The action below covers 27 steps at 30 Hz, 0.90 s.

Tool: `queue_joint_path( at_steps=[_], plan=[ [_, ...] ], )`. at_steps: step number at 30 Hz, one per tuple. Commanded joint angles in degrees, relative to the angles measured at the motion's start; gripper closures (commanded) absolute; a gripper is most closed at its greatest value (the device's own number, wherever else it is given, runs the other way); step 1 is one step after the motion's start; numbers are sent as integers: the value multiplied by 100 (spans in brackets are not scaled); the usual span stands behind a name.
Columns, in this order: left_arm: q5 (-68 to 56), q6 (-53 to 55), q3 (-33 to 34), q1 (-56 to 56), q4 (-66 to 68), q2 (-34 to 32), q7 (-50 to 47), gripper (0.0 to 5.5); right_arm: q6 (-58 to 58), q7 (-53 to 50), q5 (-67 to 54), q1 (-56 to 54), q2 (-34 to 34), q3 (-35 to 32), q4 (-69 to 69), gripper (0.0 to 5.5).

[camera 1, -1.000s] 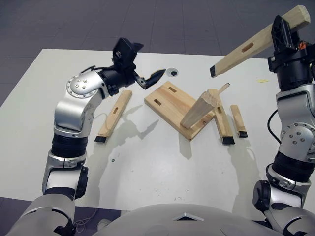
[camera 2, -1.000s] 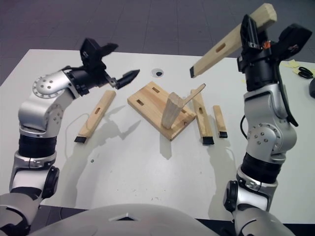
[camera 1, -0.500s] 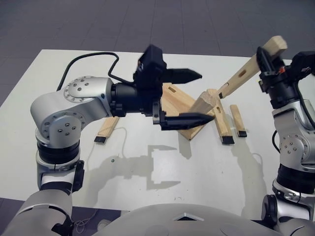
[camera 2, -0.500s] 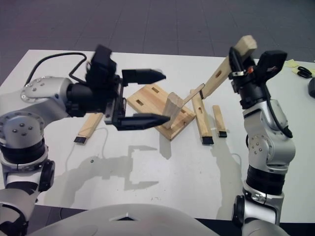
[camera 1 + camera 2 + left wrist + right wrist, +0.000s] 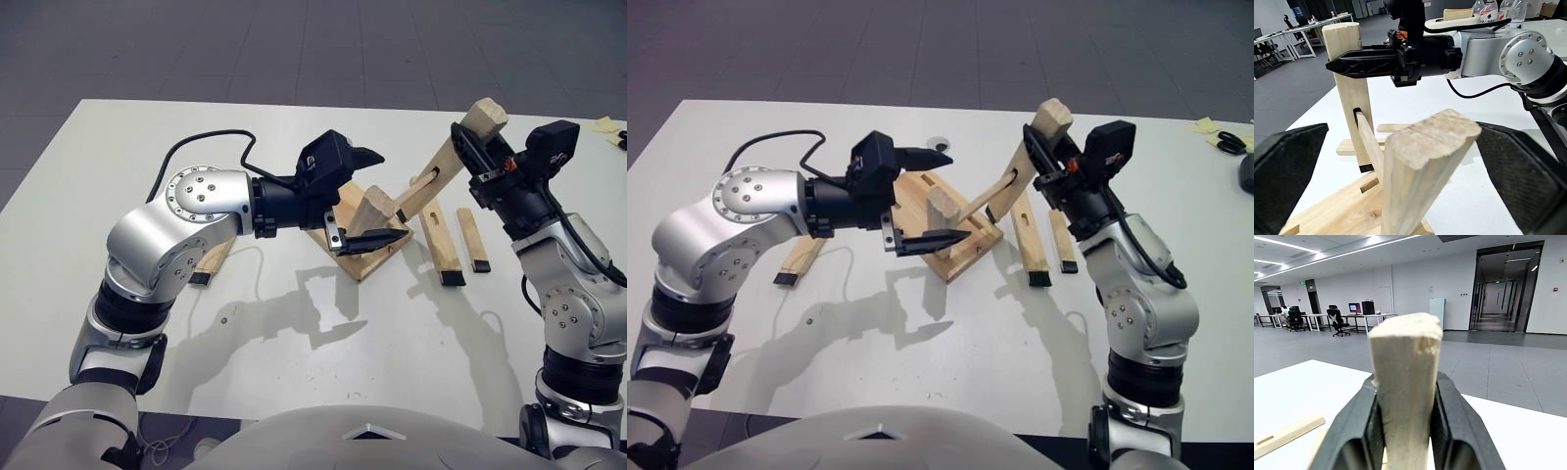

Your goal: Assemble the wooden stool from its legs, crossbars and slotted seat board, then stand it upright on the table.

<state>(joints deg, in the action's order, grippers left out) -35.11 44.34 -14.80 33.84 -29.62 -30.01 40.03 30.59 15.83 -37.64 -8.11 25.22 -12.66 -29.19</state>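
The slotted seat board (image 5: 917, 188) lies flat at the table's middle. One leg (image 5: 372, 208) stands tilted in it, and a thin crossbar (image 5: 416, 191) runs up from this leg. My left gripper (image 5: 384, 196) is open, with one finger on each side of the standing leg (image 5: 1420, 166) and not touching it. My right gripper (image 5: 468, 147) is shut on a second leg (image 5: 453, 162), held slanted above the board's right side. The crossbar's free end (image 5: 1367, 139) meets that leg's slot. The held leg's top (image 5: 1405, 362) sits between the right fingers.
A third leg (image 5: 211, 259) lies left of the board, partly under my left arm. Another leg (image 5: 441, 245) and a short crossbar (image 5: 472, 238) lie to the right. A round hole (image 5: 939, 144) is behind the board. Small items (image 5: 1225, 137) sit at the far right edge.
My left arm swung right, so its open fingers now straddle the standing leg. My right arm brought its leg down and left, until the slot reached the crossbar's end.
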Motion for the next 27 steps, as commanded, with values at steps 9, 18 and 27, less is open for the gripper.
queue_joint_path(
  at_steps=[9, 18, 27],
  plan=[
    [809, -323, 205, -389, 438, -41, -272, 10, -241, 415, -23, 146, -186, 109, 95, 448],
    [875, -344, 201, -624, 471, -50, -93, 10, -189, 64, 199, 37, -436, 446, 18, 448],
    [631, -156, 441, -681, 417, 47, -19, 167, 103, -458, 99, 174, -779, 523, -208, 448]
  ],
)
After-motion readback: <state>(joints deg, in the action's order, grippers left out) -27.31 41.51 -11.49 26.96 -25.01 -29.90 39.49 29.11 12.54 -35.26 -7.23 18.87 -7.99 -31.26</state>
